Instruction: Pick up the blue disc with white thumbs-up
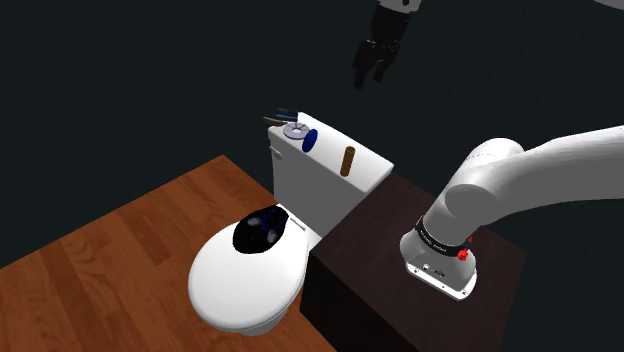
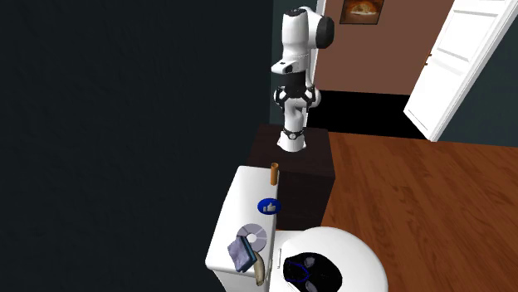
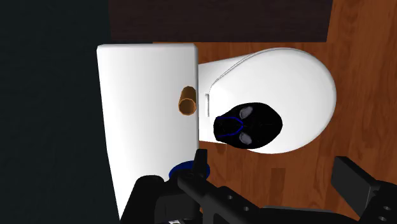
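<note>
The blue disc [image 1: 310, 141] with a white thumbs-up [image 2: 268, 206] stands on edge on the white toilet tank lid [image 1: 330, 150], roughly mid-lid. My black gripper [image 1: 372, 72] hangs high above the tank, well clear of the disc, its fingers apart and nothing between them. In the wrist view the gripper [image 3: 273, 164] is open, and the left finger [image 3: 200, 167] covers part of the blue disc [image 3: 180, 169] far below.
On the tank lid there are also a brown cylinder [image 1: 348, 161], a grey CD [image 1: 294, 130] and a dark blue item [image 1: 283, 115] at the far end. A black object [image 1: 262, 228] lies on the toilet seat lid [image 1: 245, 280]. The dark stand [image 1: 400, 250] adjoins the tank.
</note>
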You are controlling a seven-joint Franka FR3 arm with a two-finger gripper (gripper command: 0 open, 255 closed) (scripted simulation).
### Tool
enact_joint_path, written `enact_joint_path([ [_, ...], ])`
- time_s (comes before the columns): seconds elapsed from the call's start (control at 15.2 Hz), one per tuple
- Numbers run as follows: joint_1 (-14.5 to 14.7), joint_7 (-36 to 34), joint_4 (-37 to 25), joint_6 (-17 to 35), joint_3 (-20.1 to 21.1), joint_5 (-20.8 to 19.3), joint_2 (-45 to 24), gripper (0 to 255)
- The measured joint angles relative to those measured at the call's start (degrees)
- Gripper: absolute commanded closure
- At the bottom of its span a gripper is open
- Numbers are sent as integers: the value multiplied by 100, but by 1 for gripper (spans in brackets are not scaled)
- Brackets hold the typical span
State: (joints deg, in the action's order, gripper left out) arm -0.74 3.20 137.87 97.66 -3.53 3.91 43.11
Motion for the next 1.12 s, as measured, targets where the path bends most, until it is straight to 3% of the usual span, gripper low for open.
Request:
enact_joint_path([
  [0.33,57,296,-26,414,-39,-161,-632,0],
  [1.12,223,1144,-823,1664,-13,-782,-3344,0],
])
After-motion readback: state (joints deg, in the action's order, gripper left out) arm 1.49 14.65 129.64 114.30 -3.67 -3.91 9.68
